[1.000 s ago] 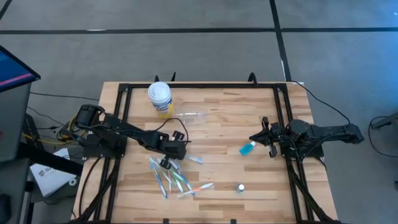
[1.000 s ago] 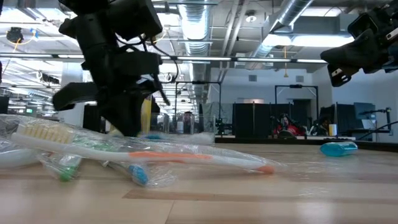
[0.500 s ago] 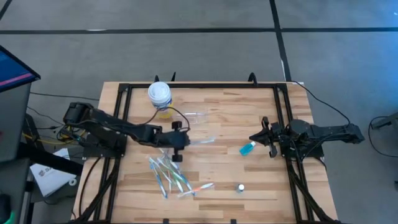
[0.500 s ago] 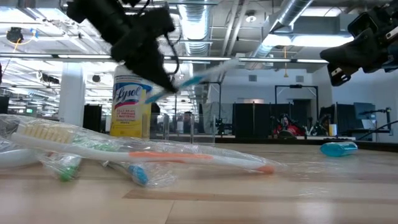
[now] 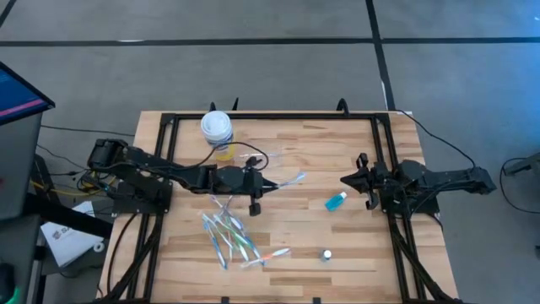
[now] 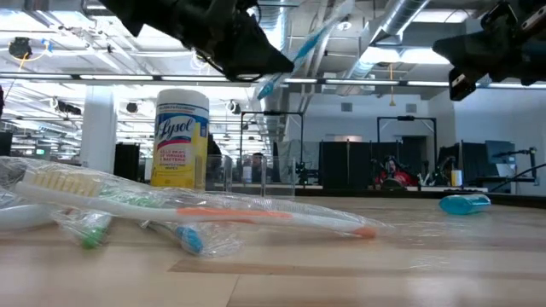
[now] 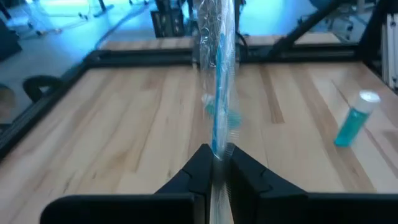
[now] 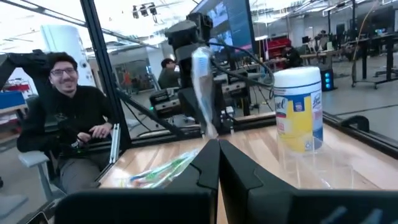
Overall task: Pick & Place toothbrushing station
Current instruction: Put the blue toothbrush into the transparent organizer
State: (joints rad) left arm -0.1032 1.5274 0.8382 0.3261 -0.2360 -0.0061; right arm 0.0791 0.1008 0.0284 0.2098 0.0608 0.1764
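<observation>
On the wooden counter (image 5: 354,236), inside an open lab hall, the left claw (image 5: 260,184) is closed on a wrapped blue toothbrush (image 5: 288,181), held above mid-counter, long axis pointing toward the right claw (image 5: 358,180), which is closed, empty.

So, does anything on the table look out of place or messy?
Yes. Wrapped toothbrushes lie scattered in a loose pile near the front, not in the clear cup. The small blue tube lies on its side, apart from them.
</observation>
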